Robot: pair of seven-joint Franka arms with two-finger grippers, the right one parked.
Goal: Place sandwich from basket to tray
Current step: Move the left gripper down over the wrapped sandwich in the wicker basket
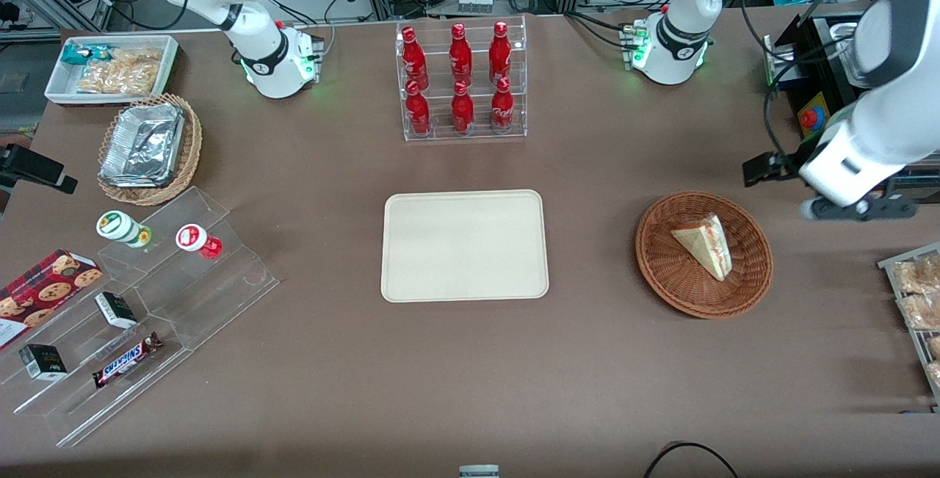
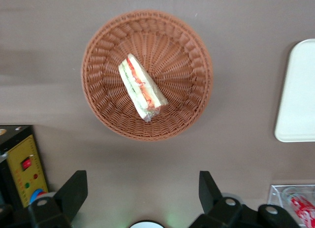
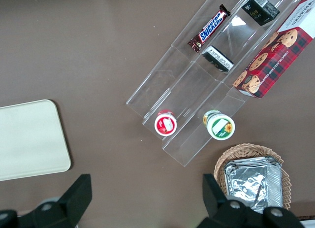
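The sandwich [image 1: 703, 244], a pale bread wedge with red and green filling along its edge, lies in the round reddish-brown wicker basket [image 1: 661, 272] toward the working arm's end of the table. In the left wrist view the sandwich [image 2: 141, 87] lies near the middle of the basket [image 2: 192, 55]. The beige tray [image 1: 464, 245] lies flat at the table's middle, with nothing on it; its edge shows in the left wrist view [image 2: 298, 92]. My left gripper [image 1: 859, 208] hangs high above the table beside the basket. It is open wide [image 2: 142, 193] and holds nothing.
A clear rack of red bottles [image 1: 461, 81] stands farther from the front camera than the tray. A black box with a red button [image 1: 811, 118] stands near my arm. Bagged snacks [image 1: 918, 302] lie at the table's edge. Stepped clear shelves [image 1: 139, 302] stand toward the parked arm's end.
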